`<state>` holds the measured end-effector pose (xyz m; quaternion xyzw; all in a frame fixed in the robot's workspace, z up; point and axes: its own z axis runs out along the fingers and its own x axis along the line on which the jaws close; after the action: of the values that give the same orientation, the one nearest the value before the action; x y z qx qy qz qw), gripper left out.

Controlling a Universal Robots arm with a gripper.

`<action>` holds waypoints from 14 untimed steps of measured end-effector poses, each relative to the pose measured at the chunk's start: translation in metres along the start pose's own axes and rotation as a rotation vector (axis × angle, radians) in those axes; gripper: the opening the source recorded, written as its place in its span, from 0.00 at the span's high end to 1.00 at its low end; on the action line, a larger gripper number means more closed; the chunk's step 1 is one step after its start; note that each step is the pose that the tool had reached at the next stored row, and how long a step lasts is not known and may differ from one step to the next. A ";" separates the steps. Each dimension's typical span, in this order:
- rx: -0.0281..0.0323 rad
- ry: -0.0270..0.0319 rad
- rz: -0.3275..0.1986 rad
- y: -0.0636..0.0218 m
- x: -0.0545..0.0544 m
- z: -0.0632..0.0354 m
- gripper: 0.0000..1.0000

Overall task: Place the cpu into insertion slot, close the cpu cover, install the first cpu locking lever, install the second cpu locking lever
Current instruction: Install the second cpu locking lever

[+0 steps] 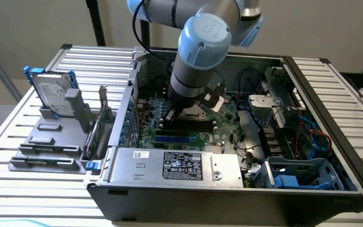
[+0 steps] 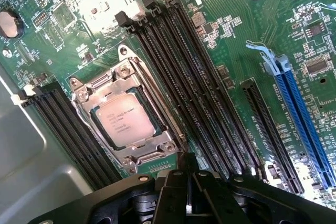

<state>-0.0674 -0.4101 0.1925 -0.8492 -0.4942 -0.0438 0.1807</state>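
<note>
The cpu (image 2: 123, 121), a pale silvery square chip, lies flat in the insertion slot (image 2: 157, 157) on the green motherboard (image 2: 236, 40). The silvery cpu cover (image 2: 98, 85) is folded down around it, with the chip showing through its square opening. Thin metal lever rods (image 2: 152, 95) run along the socket's sides; I cannot tell whether they are latched. My black gripper (image 2: 187, 182) hovers just beside the socket over the memory slots, fingers together with nothing between them. In the exterior view the arm reaches down into the open computer case, with the gripper (image 1: 180, 115) low over the board.
Long black memory slots (image 2: 178, 82) flank the socket on both sides, and blue expansion slots (image 2: 299, 114) lie further off. The case holds a power supply (image 1: 175, 165), cables and a blue drive cage (image 1: 301, 175). A hard drive (image 1: 52, 92) stands on a grey fixture at the exterior view's left.
</note>
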 end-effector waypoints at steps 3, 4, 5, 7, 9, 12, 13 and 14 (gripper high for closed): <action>-0.0030 -0.0057 0.001 -0.0001 0.001 0.0010 0.89; -0.0048 -0.0093 0.001 -0.0002 0.001 0.0011 0.89; -0.0064 -0.0134 0.002 -0.0002 0.001 0.0012 0.89; -0.0101 -0.0251 0.004 -0.0002 0.001 0.0010 0.89; -0.0113 -0.0340 0.006 -0.0003 0.001 0.0009 0.89; -0.0092 -0.0409 0.009 -0.0014 0.002 -0.0029 0.89; -0.0087 -0.0419 0.009 -0.0019 0.002 -0.0047 0.89; -0.0084 -0.0426 0.009 -0.0024 0.003 -0.0068 0.89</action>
<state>-0.0674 -0.4090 0.2001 -0.8530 -0.4938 -0.0269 0.1668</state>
